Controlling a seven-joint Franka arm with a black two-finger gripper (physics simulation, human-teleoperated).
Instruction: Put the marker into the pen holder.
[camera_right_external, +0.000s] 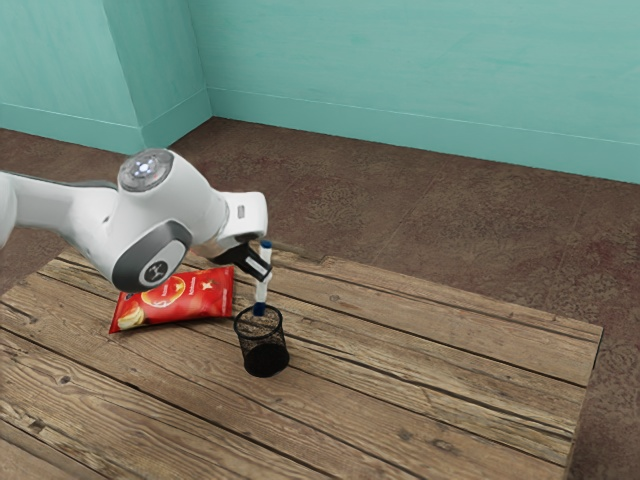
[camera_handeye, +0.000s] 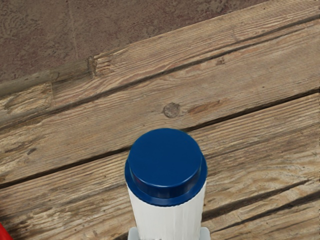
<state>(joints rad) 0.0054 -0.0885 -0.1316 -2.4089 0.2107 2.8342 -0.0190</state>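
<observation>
Between the two fingers of our gripper (camera_right_external: 262, 270) we hold the marker (camera_right_external: 262, 292), pinched from both sides, the fingers closed in to its width. It stands nearly upright, with one blue end (camera_right_external: 266, 244) above our fingertips, its white barrel passing between them and the other blue end (camera_right_external: 259, 310) below. In the wrist view we look onto the blue upper end, close beneath our hand.

Below our gripper stands the pen holder (camera_right_external: 264, 358), a round black mesh cup upright on the table (camera_right_external: 440, 395). We see through its mesh to a dark bottom. The marker's lower end is at the holder's mouth, near the rim; we cannot tell whether it is inside.

Beside the holder, on the exterior view's left of our gripper, lies a red packet (camera_right_external: 185, 306). It bears a yellow-edged oval logo, pale lettering too small for us to read, and a picture of chips at one corner. Back from our gripper, the arm carries a round emblem (camera_right_external: 156, 271). Past the table edge are the brown floor (camera_right_external: 420, 225) and, farthest away, the teal wall (camera_right_external: 420, 70).
</observation>
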